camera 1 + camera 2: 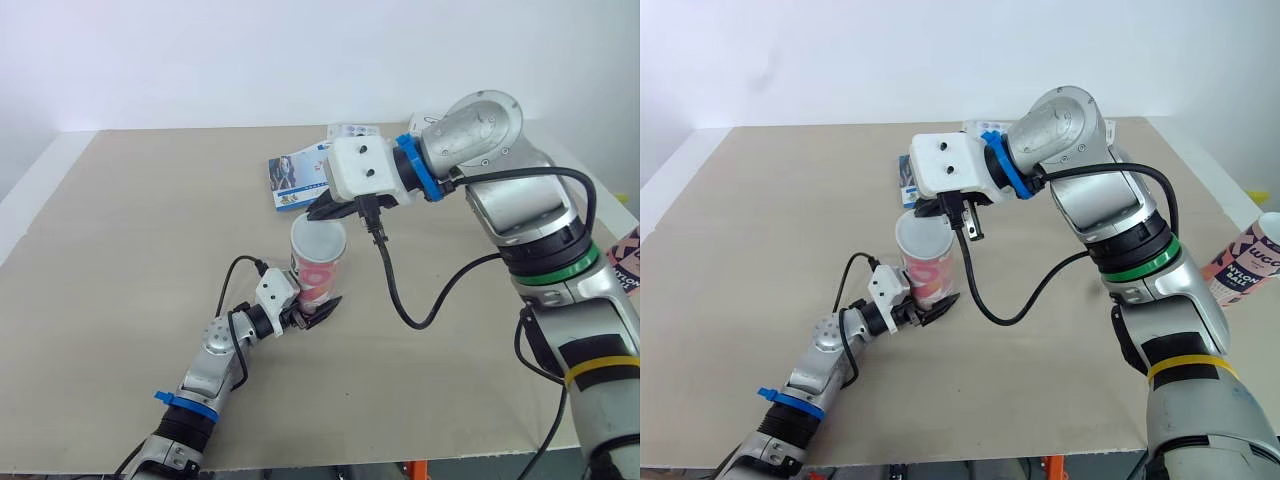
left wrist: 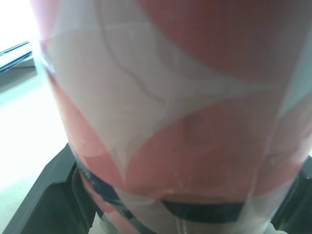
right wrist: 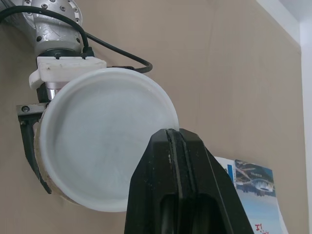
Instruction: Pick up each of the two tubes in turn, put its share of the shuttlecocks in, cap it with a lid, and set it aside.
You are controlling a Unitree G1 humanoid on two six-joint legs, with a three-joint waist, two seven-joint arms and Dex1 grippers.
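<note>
Capping under way at mid-desk: the left claw (image 1: 320, 308) is closed around the foot of a pink-and-white tube (image 1: 316, 272), holding it upright just above the desk (image 1: 130, 260), while the right claw (image 3: 175, 139), reaching in from above, has its two black fingers drawn almost together on what looks to be the rim of a white lid (image 3: 102, 141) lying over the tube's mouth. Whether the lid is already seated or only resting on the rim cannot be told, and the shuttlecocks inside are hidden beneath it. The step in hand appears to be closing the first tube. The next move likely calls for pressing the lid down squarely while the left claw keeps the tube steady, then letting go and setting the tube aside. A second tube (image 1: 1248, 258) stands well apart at the robot's far right, and printed leaflets (image 1: 293, 178) lie beyond the work.
</note>
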